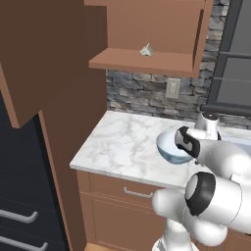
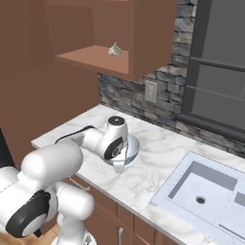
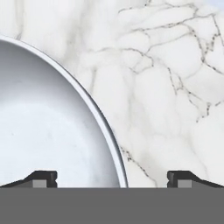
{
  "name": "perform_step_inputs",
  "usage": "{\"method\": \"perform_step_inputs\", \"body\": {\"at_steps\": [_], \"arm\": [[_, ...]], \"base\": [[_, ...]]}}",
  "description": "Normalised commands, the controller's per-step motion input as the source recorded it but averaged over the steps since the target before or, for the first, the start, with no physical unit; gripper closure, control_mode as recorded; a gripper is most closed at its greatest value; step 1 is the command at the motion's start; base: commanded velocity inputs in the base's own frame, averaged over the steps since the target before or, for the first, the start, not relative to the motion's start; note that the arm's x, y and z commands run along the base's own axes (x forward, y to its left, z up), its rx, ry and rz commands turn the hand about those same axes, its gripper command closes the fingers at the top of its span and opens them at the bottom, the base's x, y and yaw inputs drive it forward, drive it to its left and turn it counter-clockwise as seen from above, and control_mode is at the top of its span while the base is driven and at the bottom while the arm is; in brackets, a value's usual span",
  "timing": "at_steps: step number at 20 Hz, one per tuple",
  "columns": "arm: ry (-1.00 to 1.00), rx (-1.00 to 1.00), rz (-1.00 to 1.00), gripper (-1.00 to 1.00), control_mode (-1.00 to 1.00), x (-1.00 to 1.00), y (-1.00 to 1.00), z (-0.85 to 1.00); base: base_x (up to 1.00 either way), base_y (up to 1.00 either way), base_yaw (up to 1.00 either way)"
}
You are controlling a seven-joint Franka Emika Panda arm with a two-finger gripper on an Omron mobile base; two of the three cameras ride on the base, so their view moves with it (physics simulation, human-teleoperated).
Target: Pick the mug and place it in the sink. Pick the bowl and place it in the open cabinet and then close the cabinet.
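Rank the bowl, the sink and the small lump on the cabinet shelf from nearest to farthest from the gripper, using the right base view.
1. bowl, directly under the gripper
2. sink, along the counter
3. lump, up on the cabinet shelf

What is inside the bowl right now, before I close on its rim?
The bowl looks empty in the hand view: a plain whitish inside. Its left part is cut off by the frame, and the arm covers much of it in both base views. The gripper is open, straddling the rim.
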Motion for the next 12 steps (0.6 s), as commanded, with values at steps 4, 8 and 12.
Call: {"method": "perform_step_inputs", "body": {"at_steps": [4, 8, 12], "arm": [[0.0, 0.0, 0.01, -1.0, -1.0, 0.01, 0.0, -0.03], [-0.02, 0.0, 0.02, -1.0, -1.0, 0.26, 0.01, -0.28], [-0.05, 0.0, 0.03, 1.0, -1.0, 0.08, 0.14, -0.36]], "base": [[0.0, 0.0, 0.0], [0.0, 0.0, 0.0], [0.0, 0.0, 0.0]]}}
